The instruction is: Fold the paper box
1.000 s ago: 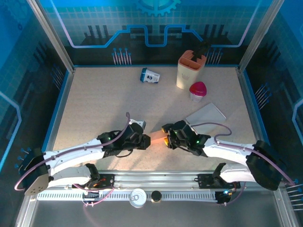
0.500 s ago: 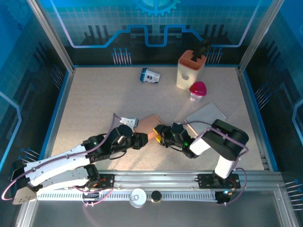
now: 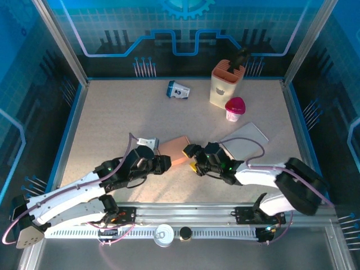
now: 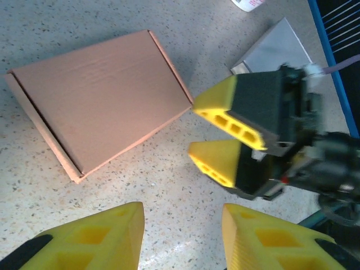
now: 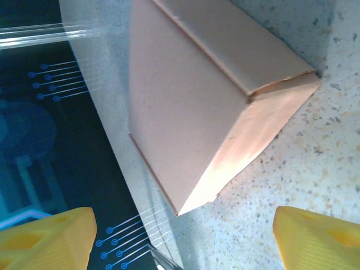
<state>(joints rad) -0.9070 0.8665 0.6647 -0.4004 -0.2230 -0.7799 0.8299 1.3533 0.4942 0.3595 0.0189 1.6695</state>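
The paper box (image 3: 173, 151) is a flat, closed brown carton lying on the speckled table near the front middle. In the left wrist view the box (image 4: 101, 101) sits up and to the left of my left gripper (image 4: 183, 236), which is open with bare table between its yellow fingertips. My left gripper (image 3: 165, 164) is above the box's near-left edge. My right gripper (image 3: 190, 158) stands open just right of the box, apart from it. In the right wrist view the box (image 5: 197, 95) lies ahead of the wide-open right gripper (image 5: 183, 228). The right gripper's fingers (image 4: 225, 112) face the left gripper.
A grey flat sheet (image 3: 244, 139) lies right of the box. Farther back stand a pink-lidded cup (image 3: 234, 108), a beige holder (image 3: 226, 82) and a small blue-and-white packet (image 3: 178, 90). A metal rail with a can (image 3: 163, 234) runs along the front edge.
A second ago the box was between both grippers. Both have opened and drawn back, and the box now lies free on the table. The right arm has swung around.
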